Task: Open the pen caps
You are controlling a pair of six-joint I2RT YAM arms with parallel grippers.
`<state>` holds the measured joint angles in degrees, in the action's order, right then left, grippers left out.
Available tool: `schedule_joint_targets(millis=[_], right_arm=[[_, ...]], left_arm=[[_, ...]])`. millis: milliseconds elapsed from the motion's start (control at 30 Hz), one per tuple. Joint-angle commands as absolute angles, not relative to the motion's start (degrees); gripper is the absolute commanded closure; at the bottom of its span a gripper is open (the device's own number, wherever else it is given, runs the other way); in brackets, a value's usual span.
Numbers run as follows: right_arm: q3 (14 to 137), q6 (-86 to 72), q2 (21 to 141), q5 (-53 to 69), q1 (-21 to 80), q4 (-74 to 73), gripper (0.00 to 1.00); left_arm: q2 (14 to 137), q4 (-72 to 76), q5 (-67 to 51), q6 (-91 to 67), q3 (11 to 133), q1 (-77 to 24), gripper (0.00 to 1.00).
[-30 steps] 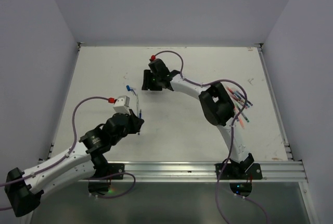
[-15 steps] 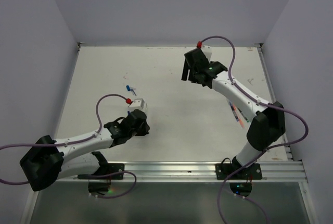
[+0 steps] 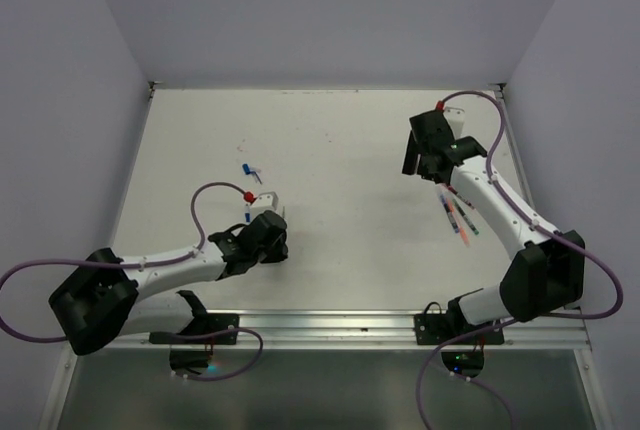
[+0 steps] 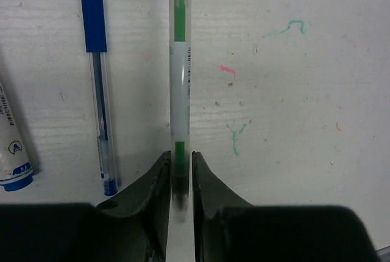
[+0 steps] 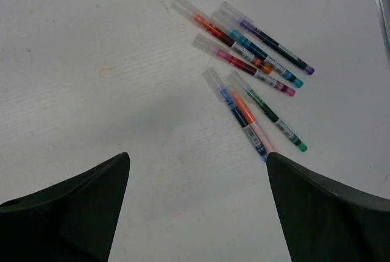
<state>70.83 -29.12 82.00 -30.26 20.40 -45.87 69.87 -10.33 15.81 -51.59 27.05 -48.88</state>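
1. White table point(image 3: 340, 150), scuffed with faint pen marks, carries everything; both arms reach over it from 6 o'clock.
2. Wide apart stands the claw of the right gripper point(image 5: 197, 154): its two fingers point(image 5: 79, 201) frame bare tabletop with nothing between them.
3. Toward 1 o'clock in the right wrist view lies a loose bunch of pens point(image 5: 256, 67), seven by my count, each slanting from 10 o'clock to 4 o'clock.
4. The pen caps point(image 5: 183, 5) show as clear sleeves on the 10 o'clock ends of these pens, sitting on their barrels.
5. Seen from above, that bunch sits near 3 o'clock on the table, just off the right gripper toward 5 o'clock.
6. The left gripper point(image 4: 181, 155) is low over the table at about 8 o'clock in the top view. Its claw stands narrow, one finger close on each side of a green pen point(image 4: 178, 91); whether they press on it I cannot tell.
7. The green pen points to 12 o'clock in the left wrist view, a clear barrel with a white label.
8. At its 9 o'clock a blue pen point(image 4: 100, 109) lies parallel, apart from it; farther toward 8 o'clock a white marker point(image 4: 12, 146) with a blue end is cut off by the frame.
9. Two small blue pieces point(image 3: 250, 171) lie at 12 o'clock from the left gripper in the top view, too small to identify.
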Motion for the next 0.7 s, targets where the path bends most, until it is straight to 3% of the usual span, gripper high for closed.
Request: schedule_joint_targets(millis=[0, 133, 533, 667], right_arm=[[69.8, -27.8, 81.2, -28.7, 19.3, -45.5, 0.01], [69.4, -27.3, 82.1, -27.9, 18.3, -45.8, 0.01], [68.1, -26.6, 84.5, -22.9, 14.1, -45.0, 0.02], [68.4, -26.6, 87.1, -20.8, 11.9, -44.7, 0.11]], left_arm=[[67.9, -10.1, 17.6, -53.7, 26.0, -49.0, 0.77], [66.4, -10.8, 18.1, -54.0, 25.3, -49.0, 0.69], [56.7, -16.3, 20.7, -51.5, 30.0, -49.1, 0.6], [53.6, -9.2, 15.0, -47.7, 30.4, -49.5, 0.59]])
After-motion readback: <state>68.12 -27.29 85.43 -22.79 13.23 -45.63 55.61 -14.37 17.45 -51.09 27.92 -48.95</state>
